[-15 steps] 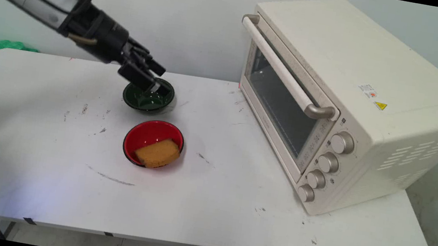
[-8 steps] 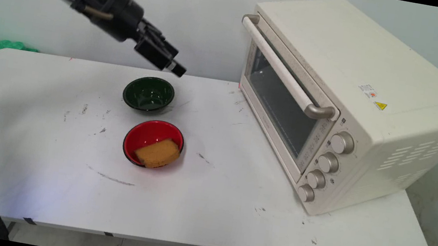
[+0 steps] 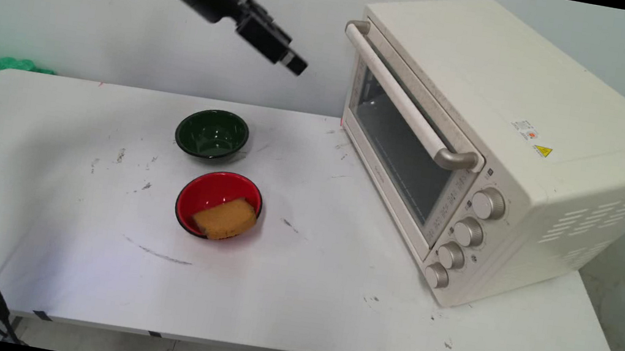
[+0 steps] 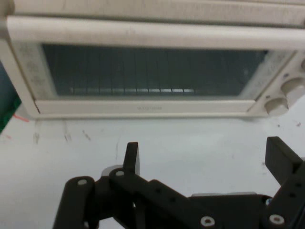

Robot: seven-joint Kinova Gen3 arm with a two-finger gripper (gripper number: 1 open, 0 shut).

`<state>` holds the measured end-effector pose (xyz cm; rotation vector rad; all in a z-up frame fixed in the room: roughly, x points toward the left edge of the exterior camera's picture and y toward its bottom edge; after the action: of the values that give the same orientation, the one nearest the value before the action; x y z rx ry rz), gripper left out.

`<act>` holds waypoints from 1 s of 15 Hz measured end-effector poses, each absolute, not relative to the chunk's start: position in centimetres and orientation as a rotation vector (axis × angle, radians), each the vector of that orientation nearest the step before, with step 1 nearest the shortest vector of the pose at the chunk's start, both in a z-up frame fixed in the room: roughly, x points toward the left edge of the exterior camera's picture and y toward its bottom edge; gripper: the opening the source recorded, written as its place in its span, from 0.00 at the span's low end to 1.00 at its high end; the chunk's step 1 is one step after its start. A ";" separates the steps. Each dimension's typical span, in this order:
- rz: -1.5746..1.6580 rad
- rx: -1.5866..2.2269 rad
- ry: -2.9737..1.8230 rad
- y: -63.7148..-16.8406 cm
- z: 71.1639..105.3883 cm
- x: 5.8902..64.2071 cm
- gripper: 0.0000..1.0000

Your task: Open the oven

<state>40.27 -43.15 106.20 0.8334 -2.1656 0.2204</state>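
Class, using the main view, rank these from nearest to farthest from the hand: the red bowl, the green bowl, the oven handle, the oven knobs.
1. Oven handle: just right of the hand, its near end closest.
2. Green bowl: on the table below, to the left.
3. Red bowl: nearer the camera than the green one.
4. Oven knobs: far right, lower front corner.

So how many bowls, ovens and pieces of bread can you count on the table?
Bowls: 2, a green bowl and a red bowl
Ovens: 1, the toaster oven
Bread: 1, the slice lying in the red bowl
Total: 4
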 end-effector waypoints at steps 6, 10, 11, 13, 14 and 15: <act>0.282 0.784 -2.158 -45.9 108.3 36.2 1.00; 0.312 0.742 -2.170 -47.5 108.8 33.5 1.00; 0.314 0.737 -2.173 -47.7 108.8 33.0 1.00; 0.320 0.726 -2.185 -48.4 108.7 31.7 1.00; 0.320 0.723 -2.192 -48.7 108.5 31.1 1.00; 0.319 0.722 -2.199 -49.0 108.4 30.5 1.00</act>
<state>30.54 -49.05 108.39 0.7224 -2.1990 0.3193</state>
